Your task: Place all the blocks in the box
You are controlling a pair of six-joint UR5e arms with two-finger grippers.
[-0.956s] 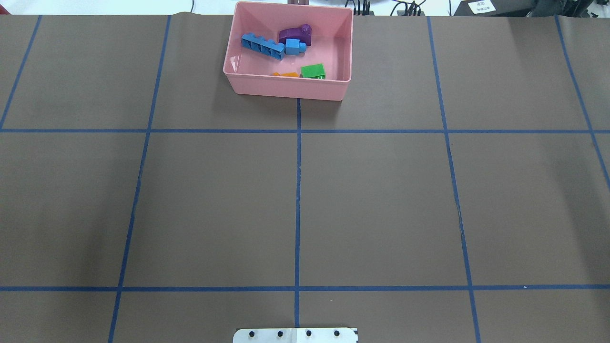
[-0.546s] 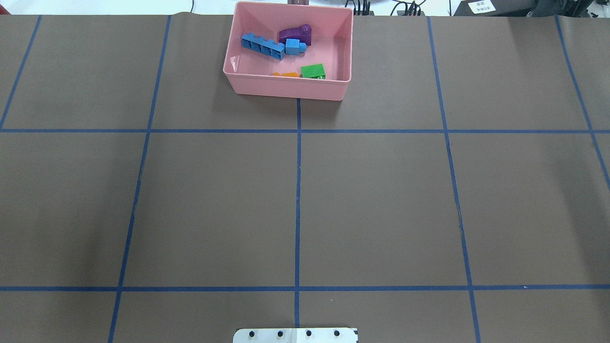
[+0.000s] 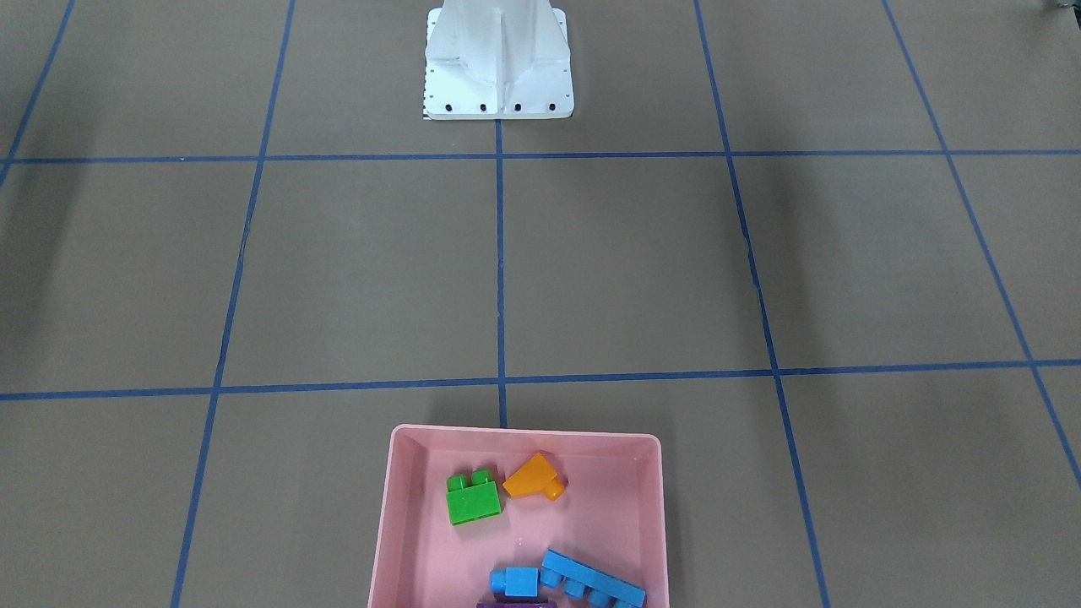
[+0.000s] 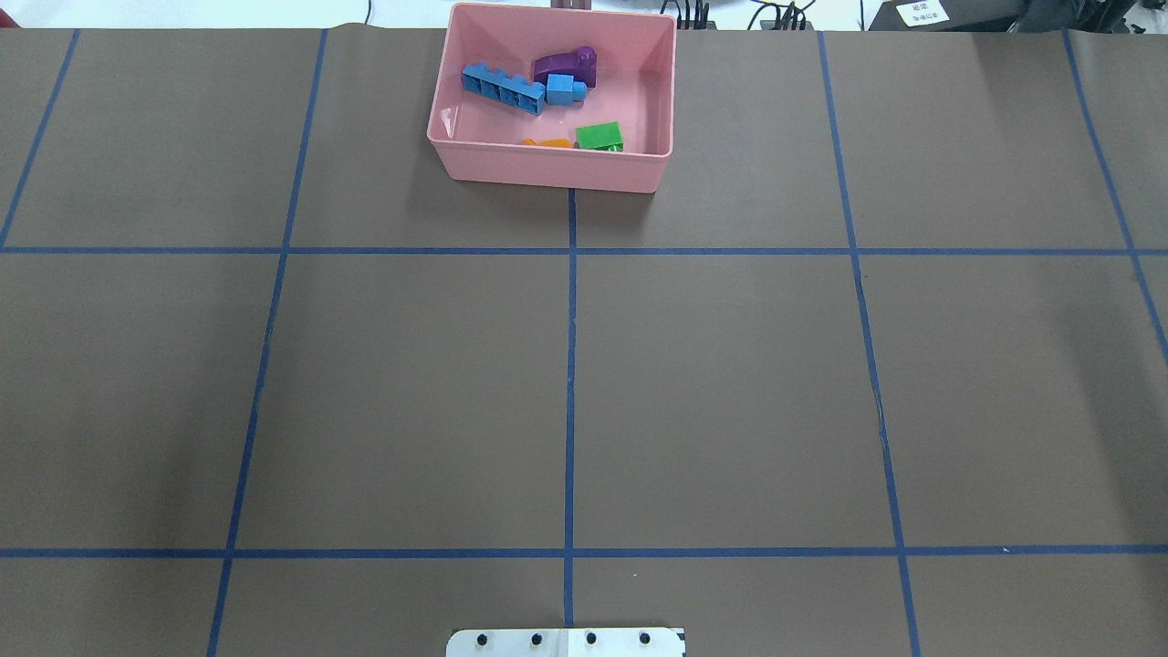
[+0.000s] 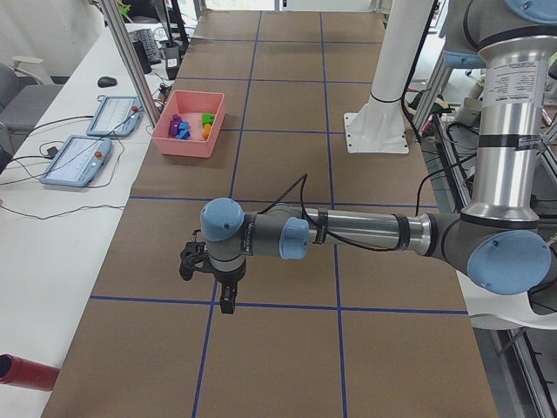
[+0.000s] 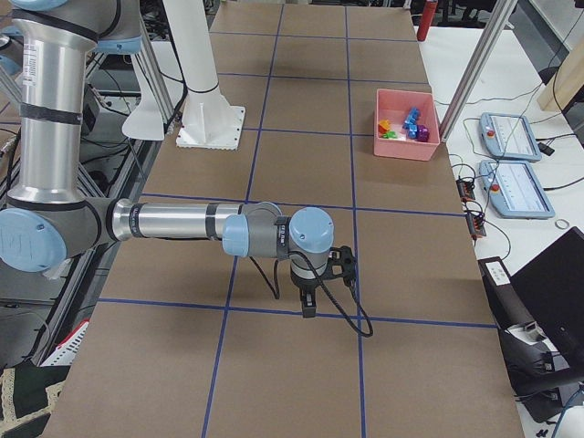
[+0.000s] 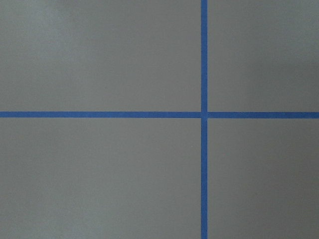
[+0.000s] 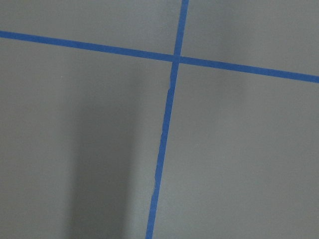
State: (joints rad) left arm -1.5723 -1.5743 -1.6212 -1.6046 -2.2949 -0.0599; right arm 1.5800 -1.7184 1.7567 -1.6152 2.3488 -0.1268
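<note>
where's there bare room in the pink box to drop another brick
Seen from overhead, the floor of the box is bare between the long blue bar, the orange brick and the left wall, and between the small blue cube, the green brick and the right wall. Crowded: the far middle, where bar, cube and purple brick bunch.

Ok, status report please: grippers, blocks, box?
Left gripper, right gripper over brown taped table, jaws unreadable. Five studded plastic bricks all inside shallow pink plastic tray. Nothing blocking tray.
</note>
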